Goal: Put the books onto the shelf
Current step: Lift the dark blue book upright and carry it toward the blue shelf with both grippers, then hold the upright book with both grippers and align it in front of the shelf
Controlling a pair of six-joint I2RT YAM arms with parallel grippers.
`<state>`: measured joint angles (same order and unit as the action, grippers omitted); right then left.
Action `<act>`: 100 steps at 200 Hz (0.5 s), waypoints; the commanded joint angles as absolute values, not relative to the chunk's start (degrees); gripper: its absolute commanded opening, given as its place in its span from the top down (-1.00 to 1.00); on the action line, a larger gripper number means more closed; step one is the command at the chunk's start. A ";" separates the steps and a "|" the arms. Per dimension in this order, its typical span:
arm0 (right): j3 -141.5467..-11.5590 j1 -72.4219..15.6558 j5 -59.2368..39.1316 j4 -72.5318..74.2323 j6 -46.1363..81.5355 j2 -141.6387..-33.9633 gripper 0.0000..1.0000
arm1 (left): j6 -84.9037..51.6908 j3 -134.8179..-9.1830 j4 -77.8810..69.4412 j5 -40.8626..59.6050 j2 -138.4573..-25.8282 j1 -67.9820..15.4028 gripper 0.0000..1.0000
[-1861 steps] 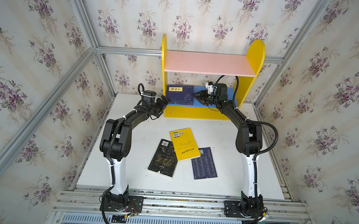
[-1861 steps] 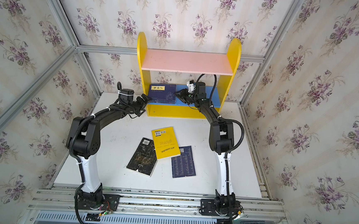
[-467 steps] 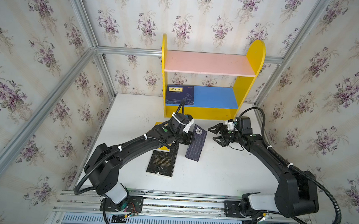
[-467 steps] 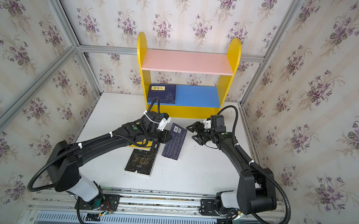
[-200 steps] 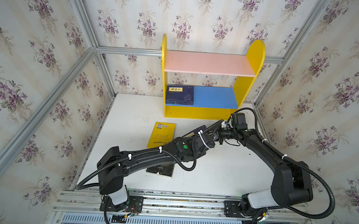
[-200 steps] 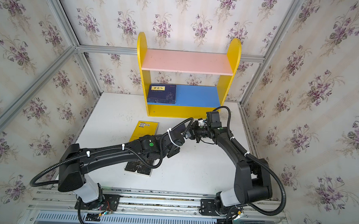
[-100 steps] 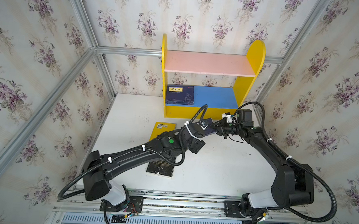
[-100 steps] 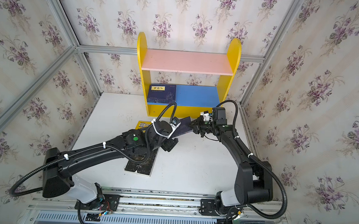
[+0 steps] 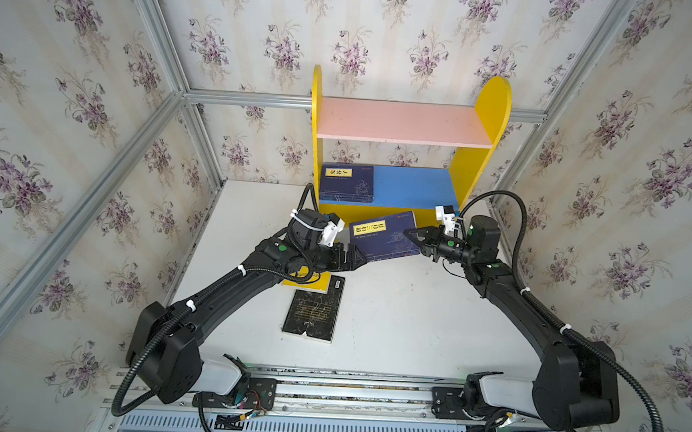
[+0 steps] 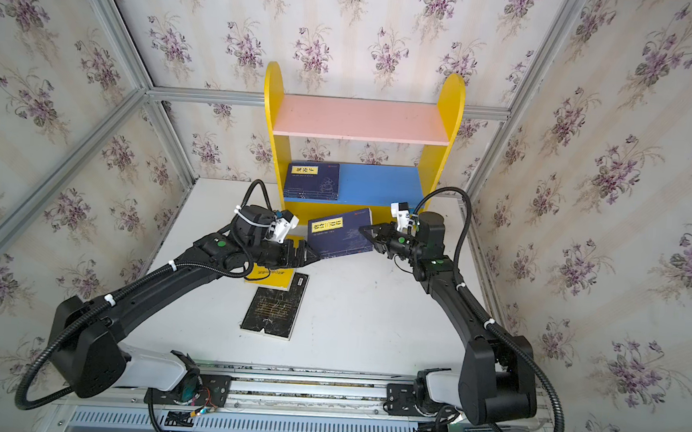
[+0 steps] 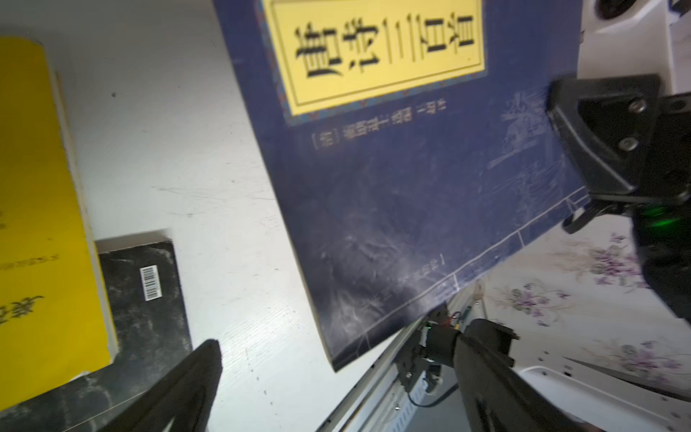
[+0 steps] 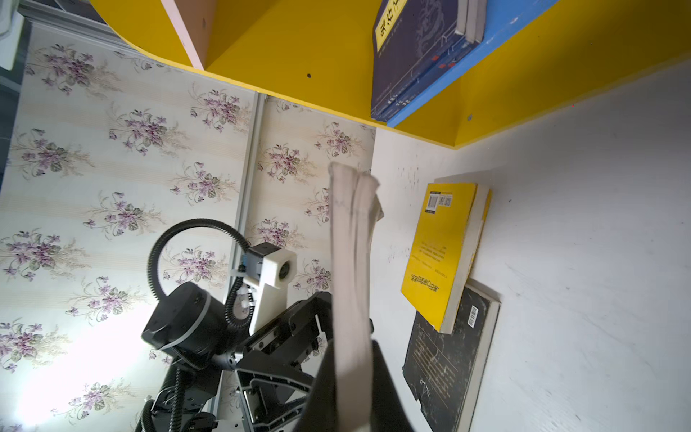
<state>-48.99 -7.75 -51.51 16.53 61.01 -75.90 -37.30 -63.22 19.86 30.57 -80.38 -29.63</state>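
Gripping navy paperback (image 9: pixel 384 238) at frame centre with right gripper (image 9: pixel 410 233), below the shelf (image 9: pixel 405 123), beside wide-open left gripper (image 9: pixel 358 257).

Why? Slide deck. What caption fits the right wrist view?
Right tool clamps a book edge-on, the shelf beyond.

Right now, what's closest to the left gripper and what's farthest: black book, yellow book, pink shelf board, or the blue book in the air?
From the left gripper, in a top view:
1. Navy book, right at its open jaws, in the right gripper.
2. Yellow book, under its arm.
3. Black book, partly under the yellow one.
4. Pink upper board, high behind.
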 commanded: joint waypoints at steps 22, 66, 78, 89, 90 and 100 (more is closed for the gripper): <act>-46.68 -7.56 -54.25 52.61 78.03 -81.03 1.00 | -48.41 -60.72 3.96 45.64 -82.50 -27.12 -0.96; -46.70 -7.56 -55.71 68.35 88.32 -87.09 0.99 | -58.63 -57.18 -15.46 51.13 -83.73 -24.87 -0.77; -46.66 -7.56 -55.96 67.73 87.63 -86.98 0.98 | -61.28 -56.10 -20.21 51.40 -84.02 -23.78 -0.72; -46.71 -7.56 -56.37 65.64 86.07 -86.46 0.97 | -62.41 -55.73 -22.03 51.42 -84.11 -22.85 -0.70; -46.73 -7.56 -56.40 65.39 85.97 -86.38 0.97 | -62.45 -55.72 -22.14 51.42 -84.11 -22.77 -0.71; -47.00 -7.56 -56.81 62.44 84.11 -85.82 0.97 | -62.99 -55.71 -23.31 51.50 -84.11 -22.13 -0.71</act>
